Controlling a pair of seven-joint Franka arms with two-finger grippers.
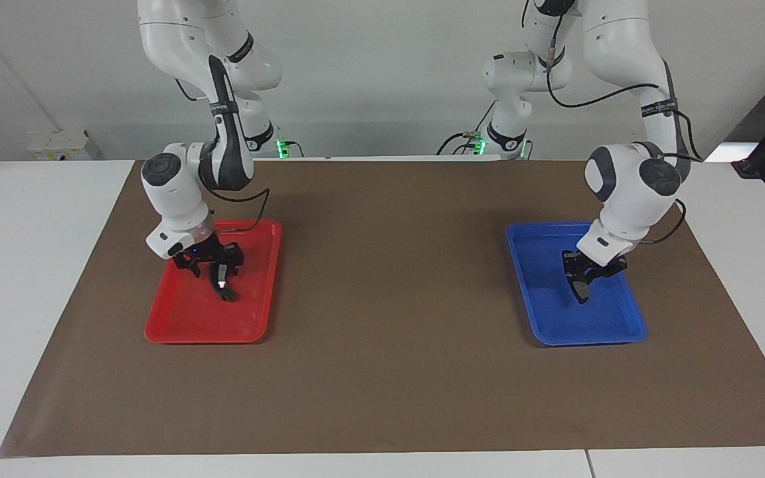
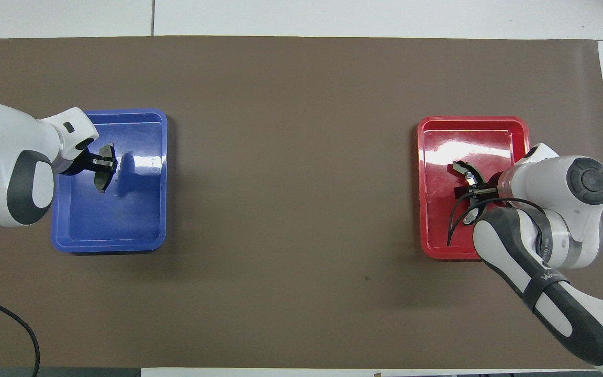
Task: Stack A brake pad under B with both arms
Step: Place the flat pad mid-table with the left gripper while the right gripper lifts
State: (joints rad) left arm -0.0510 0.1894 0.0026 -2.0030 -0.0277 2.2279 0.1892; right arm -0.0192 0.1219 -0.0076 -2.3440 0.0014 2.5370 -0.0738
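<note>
Brown mat covers the bench, a tray near each end. Short pad (image 1: 578,289) is clamped in the left hand (image 1: 580,284), lifted just over the blue tray (image 1: 548,318), probably since it goes underneath. Long curved pad (image 1: 222,284) lies in the red tray (image 1: 183,318); right hand (image 1: 213,269) straddles its middle, can't tell if it's clamped.
</note>
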